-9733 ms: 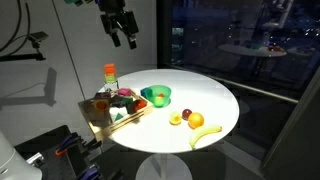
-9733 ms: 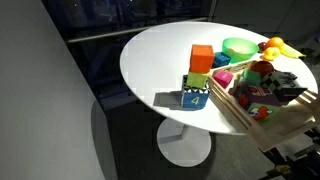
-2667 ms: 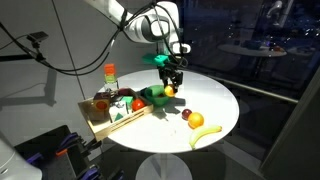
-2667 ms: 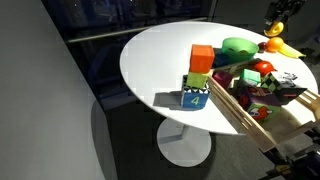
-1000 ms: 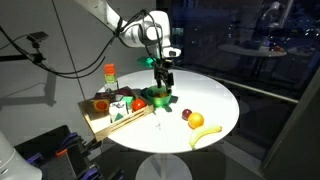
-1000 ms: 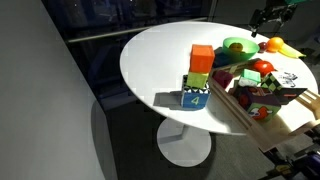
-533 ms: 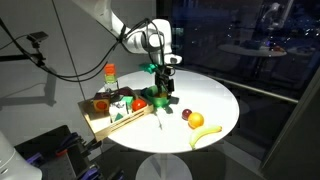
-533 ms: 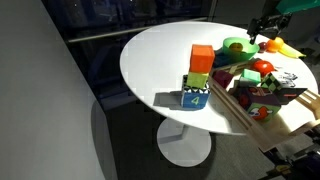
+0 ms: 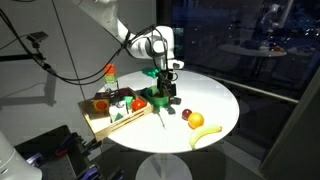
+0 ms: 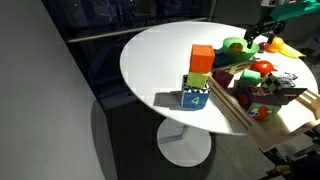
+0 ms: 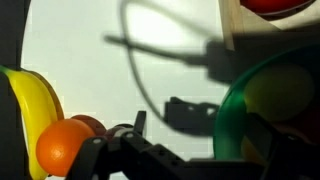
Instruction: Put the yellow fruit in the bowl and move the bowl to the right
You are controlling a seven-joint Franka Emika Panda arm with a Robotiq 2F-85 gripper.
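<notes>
The green bowl [image 9: 156,98] stands on the round white table beside the wooden crate; it also shows in the other exterior view [image 10: 237,46] and at the right of the wrist view [image 11: 232,110]. A yellowish round shape, the yellow fruit [image 11: 277,93], lies inside the bowl. My gripper [image 9: 161,86] is low over the bowl's rim, also seen from the other side [image 10: 263,40]. In the wrist view the gripper [image 11: 200,135] is open, one finger outside the rim and the other over the bowl's inside. It holds nothing.
A banana [image 9: 205,133], an orange [image 9: 196,120] and a small dark red fruit [image 9: 186,113] lie on the table near the bowl. A wooden crate [image 9: 113,112] of toys and stacked coloured blocks [image 10: 199,75] stand beside it.
2.7 s ago my gripper held the yellow fruit above the bowl. Since then it has let go, and it has sunk lower onto the bowl's rim.
</notes>
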